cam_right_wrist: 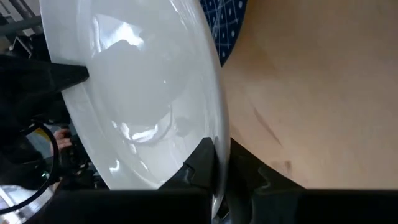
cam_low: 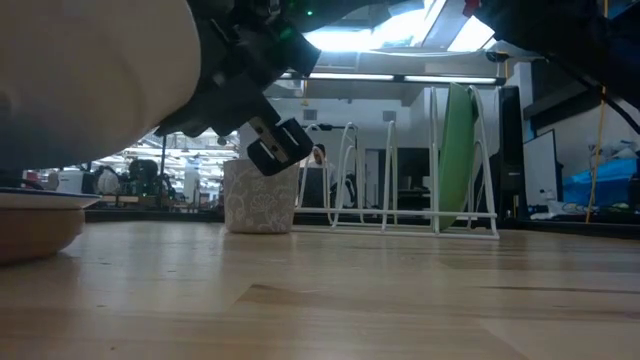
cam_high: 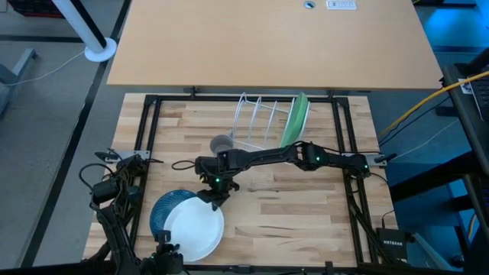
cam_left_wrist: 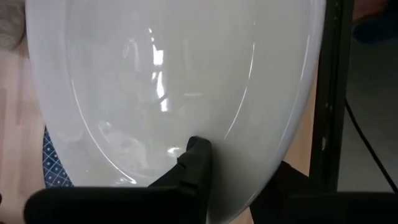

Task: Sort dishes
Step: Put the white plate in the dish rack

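Note:
The white plate (cam_high: pixel 195 228) is held tilted above the dark blue plate (cam_high: pixel 159 210), which lies on the table at the near left. My right gripper (cam_high: pixel 212 200) reaches across from the table's right and is shut on the white plate's far rim. At the plate's near rim, my left gripper (cam_high: pixel 168 248) is still closing on it. The green plate (cam_high: pixel 295 121) stands on edge in the white wire rack (cam_high: pixel 256 114). In the low view a brownish plate rim (cam_low: pixel 35 225) rests on the table at the left. My left gripper has the white plate's near rim between its fingers. One finger (cam_left_wrist: pixel 196 163) lies on the plate's upper face (cam_left_wrist: pixel 186 124); the plate hides the other beneath. The plate is off the table and tilted. My right gripper pinches the white plate's far rim (cam_right_wrist: pixel 216 140) between its two fingers, one on the upper face and one on the underside. It comes slanting down from the table's right side. The plate is lifted clear of the blue plate (cam_right_wrist: pixel 225 25), with its underside (cam_low: pixel 90 80) facing the low view.
A small grey cup (cam_high: pixel 221 143) stands just left of the rack, behind my right gripper. The rack's left slots stand free. A black frame (cam_high: pixel 149 137) runs round the wooden table (cam_high: pixel 306 221), with bare wood at the near right.

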`<state>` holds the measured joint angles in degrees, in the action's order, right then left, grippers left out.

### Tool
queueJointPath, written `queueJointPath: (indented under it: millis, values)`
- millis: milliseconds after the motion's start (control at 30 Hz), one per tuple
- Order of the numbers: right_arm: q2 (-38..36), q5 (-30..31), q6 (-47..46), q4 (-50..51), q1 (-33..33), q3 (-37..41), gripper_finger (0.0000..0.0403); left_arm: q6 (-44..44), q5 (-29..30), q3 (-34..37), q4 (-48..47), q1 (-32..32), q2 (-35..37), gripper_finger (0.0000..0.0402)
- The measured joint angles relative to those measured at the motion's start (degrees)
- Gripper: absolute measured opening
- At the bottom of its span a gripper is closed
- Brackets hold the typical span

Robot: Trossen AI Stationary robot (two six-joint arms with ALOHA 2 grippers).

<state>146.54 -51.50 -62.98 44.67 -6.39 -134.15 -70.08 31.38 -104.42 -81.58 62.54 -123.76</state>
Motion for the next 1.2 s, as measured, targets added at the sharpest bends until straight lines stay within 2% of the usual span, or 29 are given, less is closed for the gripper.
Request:
queueJointPath:
  millis: [333,500,567,700,833,1200]
  values:
    - [0.0,-6.6,-0.7,3.3,0.0,0.0,0.0020,0.8,0.7,-2.9,-3.0,0.0,0.0,0.0069]
    - [0.0,-6.9,-1.4,3.1,0.0,0.0,0.0020,4.3,0.3,-4.0,-2.5,0.0,0.0,0.0062]
    - [0.0,-5.6,-1.6,3.2,0.0,0.0,0.0022,6.2,0.3,-4.0,-2.1,0.0,0.0,0.0047]
    - [0.0,-1.7,-1.1,2.9,-0.1,0.0,0.0056,9.0,0.3,-4.0,-2.0,0.0,0.0,0.0009]
    - [0.0,0.2,-0.8,2.7,-0.3,-0.1,0.0073,9.3,-0.1,-4.0,-2.2,0.0,0.0,0.0007]
    - [-0.1,7.0,-0.5,2.4,-0.3,-0.1,0.0069,7.6,-0.4,-4.0,-2.4,-0.1,0.0,0.0004]
